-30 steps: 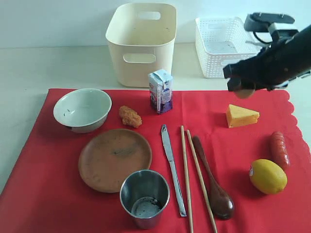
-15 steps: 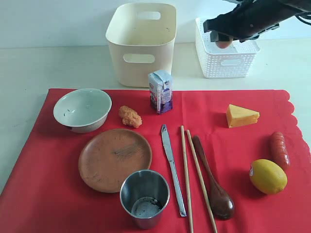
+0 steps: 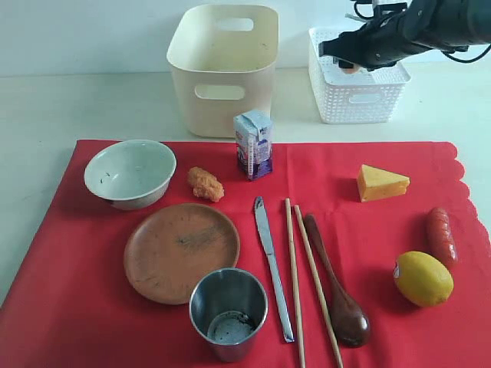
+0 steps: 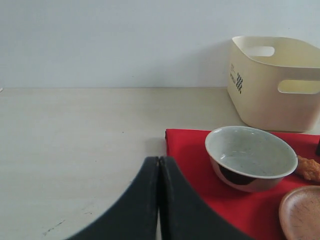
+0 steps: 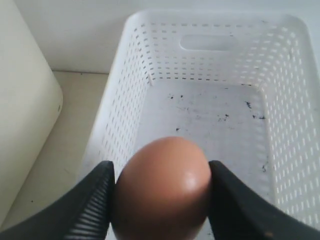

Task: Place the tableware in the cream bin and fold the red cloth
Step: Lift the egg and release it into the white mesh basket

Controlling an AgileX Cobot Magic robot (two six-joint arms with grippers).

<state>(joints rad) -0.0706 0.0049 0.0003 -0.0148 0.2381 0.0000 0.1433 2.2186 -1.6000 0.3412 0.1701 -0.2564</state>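
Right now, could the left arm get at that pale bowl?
Probably yes: the left claw is shut and empty, and only bare table and red cloth lie between it and the bowl.

My black left gripper (image 4: pixel 159 162), jaws pressed together, hangs above the beige table (image 4: pixel 75 140); a pale greenish-white bowl (image 4: pixel 250 157) sits on bright red cloth (image 4: pixel 187 150).

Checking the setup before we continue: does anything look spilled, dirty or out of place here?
Nothing is spilled, tipped or broken. Only dirt stands out: dark specks on the floor of the white basket and greyish residue in the bottom of the steel cup.
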